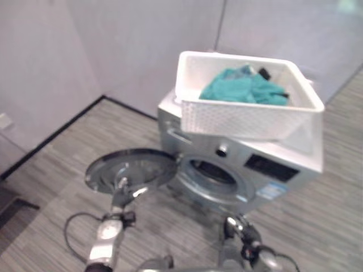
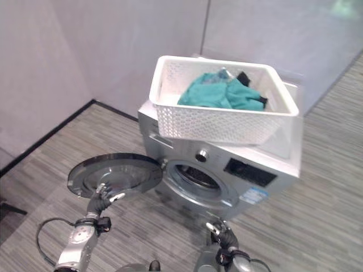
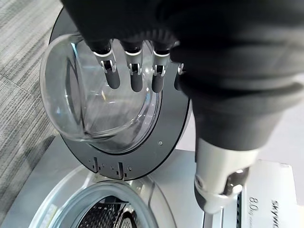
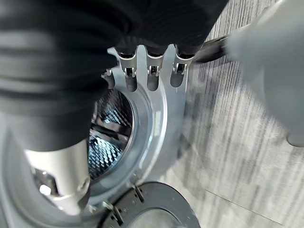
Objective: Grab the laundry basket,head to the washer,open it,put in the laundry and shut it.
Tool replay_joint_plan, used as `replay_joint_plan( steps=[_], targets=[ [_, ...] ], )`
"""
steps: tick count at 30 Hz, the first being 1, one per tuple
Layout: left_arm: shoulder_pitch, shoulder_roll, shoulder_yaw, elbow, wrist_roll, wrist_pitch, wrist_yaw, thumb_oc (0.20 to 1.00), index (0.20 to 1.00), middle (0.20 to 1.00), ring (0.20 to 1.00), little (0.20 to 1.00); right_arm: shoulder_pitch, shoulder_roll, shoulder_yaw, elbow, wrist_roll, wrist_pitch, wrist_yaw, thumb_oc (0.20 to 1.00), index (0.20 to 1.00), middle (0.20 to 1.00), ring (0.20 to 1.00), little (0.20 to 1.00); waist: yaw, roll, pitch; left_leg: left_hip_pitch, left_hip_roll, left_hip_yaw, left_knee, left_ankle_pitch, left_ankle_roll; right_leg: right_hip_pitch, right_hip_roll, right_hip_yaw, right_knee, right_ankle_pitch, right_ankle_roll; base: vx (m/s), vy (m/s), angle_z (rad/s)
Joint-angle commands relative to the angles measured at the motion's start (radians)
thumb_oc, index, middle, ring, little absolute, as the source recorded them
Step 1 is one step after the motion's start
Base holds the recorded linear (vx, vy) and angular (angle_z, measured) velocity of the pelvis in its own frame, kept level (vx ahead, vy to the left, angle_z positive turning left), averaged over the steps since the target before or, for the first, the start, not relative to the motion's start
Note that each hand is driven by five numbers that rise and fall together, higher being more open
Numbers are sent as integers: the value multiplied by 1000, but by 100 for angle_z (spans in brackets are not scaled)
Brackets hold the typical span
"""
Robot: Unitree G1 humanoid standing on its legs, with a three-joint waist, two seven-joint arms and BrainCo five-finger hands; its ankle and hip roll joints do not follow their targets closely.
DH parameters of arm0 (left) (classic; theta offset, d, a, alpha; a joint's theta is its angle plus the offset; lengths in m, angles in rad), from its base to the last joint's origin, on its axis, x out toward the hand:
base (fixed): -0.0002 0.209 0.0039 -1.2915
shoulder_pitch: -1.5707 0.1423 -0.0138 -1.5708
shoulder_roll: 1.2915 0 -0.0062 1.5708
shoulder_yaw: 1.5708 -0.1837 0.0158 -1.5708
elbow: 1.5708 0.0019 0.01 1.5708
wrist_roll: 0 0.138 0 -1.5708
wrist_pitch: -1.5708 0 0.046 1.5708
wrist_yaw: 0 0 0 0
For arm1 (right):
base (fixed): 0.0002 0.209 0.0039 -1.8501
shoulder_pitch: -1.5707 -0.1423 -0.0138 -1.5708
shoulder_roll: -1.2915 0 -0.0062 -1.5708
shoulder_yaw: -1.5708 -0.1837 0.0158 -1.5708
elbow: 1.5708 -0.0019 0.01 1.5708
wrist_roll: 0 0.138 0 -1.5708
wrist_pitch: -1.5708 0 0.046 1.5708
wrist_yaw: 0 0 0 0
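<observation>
Washer (image 2: 227, 170) door (image 2: 113, 173) swung open — left hand (image 2: 101, 198) at its edge, fingers relaxed; right hand (image 2: 222, 235) relaxed too. Basket (image 2: 218, 122) with laundry (image 2: 218, 93) sits on top.

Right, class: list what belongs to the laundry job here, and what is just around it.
Job:
- basket on top of the washer
- teal laundry in the basket
- door, swung open
- drum
- left hand at the door
- right hand low before the washer

Around:
- floor
- wall

One washer (image 2: 227, 170) with one open door (image 2: 116, 173), one white basket (image 2: 218, 122) on top, one teal garment (image 2: 218, 93) inside.
</observation>
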Motion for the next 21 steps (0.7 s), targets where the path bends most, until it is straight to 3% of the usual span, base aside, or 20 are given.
replay_joint_plan(
  steps=[1, 3, 7, 10, 15, 21],
  targets=[
    [-24, 23, -16, -100, 32, -36, -24, 1000, 1000, 1000, 1000, 1000, -11, -24, -42, -92, -15, -27, 16, 1000, 1000, 1000, 1000, 1000, -10, -57, 5, 80, 68, 1, -45, -46, -91, -33, -30, 45, 27, 106, 11, 223, -186, 74],
    [-29, 25, -26, -103, 28, -35, -28, 1000, 1000, 1000, 1000, 1000, -3, -39, -49, -95, -11, -37, 12, 1000, 1000, 1000, 1000, 1000, -19, -70, -5, 81, 113, -15, -44, -31, -107, -56, -1, 73, 76, 98, 10, 246, -258, 61],
    [-55, 29, -40, -136, 19, -30, -35, 1000, 1000, 1000, 1000, 1000, -26, -81, -66, -101, 3, -48, 2, 1000, 1000, 1000, 1000, 1000, -39, -66, -14, 40, 201, -21, -14, 24, -141, -69, 30, 8, 141, 48, -9, 220, -255, 56],
    [-55, 29, -35, -169, -7, -27, -35, 1000, 1000, 1000, 1000, 1000, -91, -127, -46, -164, 10, -50, -9, 1000, 1000, 1000, 1000, 1000, -43, -56, -10, 11, 229, -16, -29, 52, -151, -78, 57, -17, 130, 37, -23, 113, -170, 80],
    [-41, 39, -33, -176, -17, -31, -33, 1000, 1000, 1000, 1000, 1000, -123, -142, -47, -296, 2, -57, -29, 1000, 1000, 1000, 1000, 1000, -39, -44, -1, 4, 237, 8, -45, 51, -151, -107, 61, -17, 131, 37, -29, -15, -26, -29],
    [4, 42, -23, -177, -16, -48, -30, 1000, 1000, 1000, 1000, 1000, -131, -161, -107, -588, -33, -94, -78, 1000, 1000, 1000, 1000, 1000, -47, -30, 7, 9, 233, 23, -45, 30, -145, -117, 53, -13, 143, 41, -31, -23, 25, 7]
  ],
)
